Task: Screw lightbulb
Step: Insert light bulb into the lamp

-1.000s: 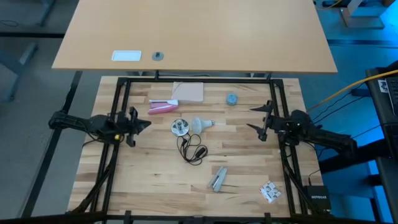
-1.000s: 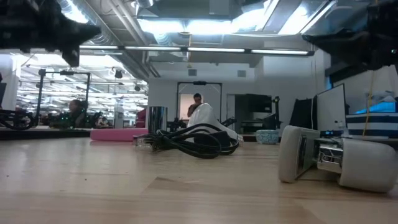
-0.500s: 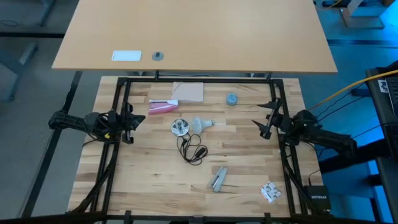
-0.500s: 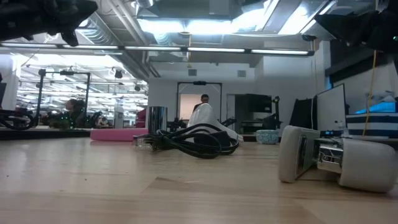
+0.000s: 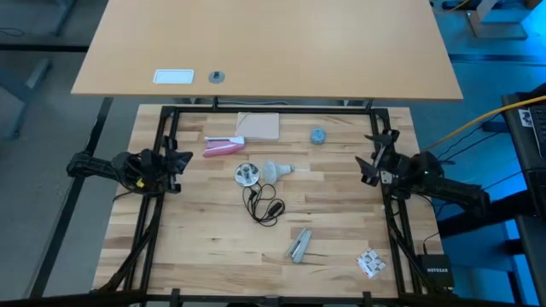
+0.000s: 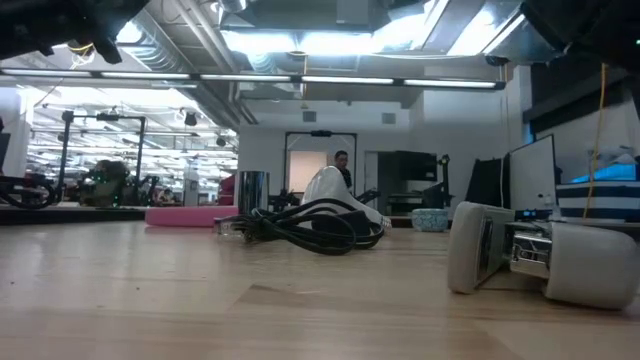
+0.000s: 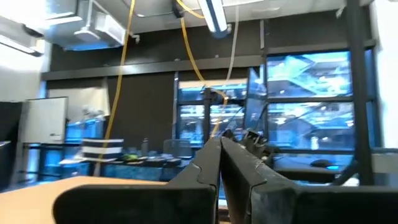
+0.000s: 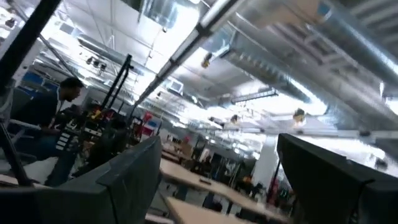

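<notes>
High view: left hand [image 5: 182, 159] pinched closed, right hand [image 5: 378, 157] spread.

I see a wide hall behind the counter [image 6: 150, 300], with long ceiling lights [image 6: 300, 40], grey ducts [image 6: 190, 70] and a white back wall with a doorway [image 6: 305, 170]. A person [image 6: 343, 165] stands there, near dark monitors [image 6: 530, 175].

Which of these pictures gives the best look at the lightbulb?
The high view: the lightbulb lies in full sight mid-table, on its side beside the socket. In the low view only its white globe shows, behind the black cord. Both wrist views look out into the room and miss it.
</notes>
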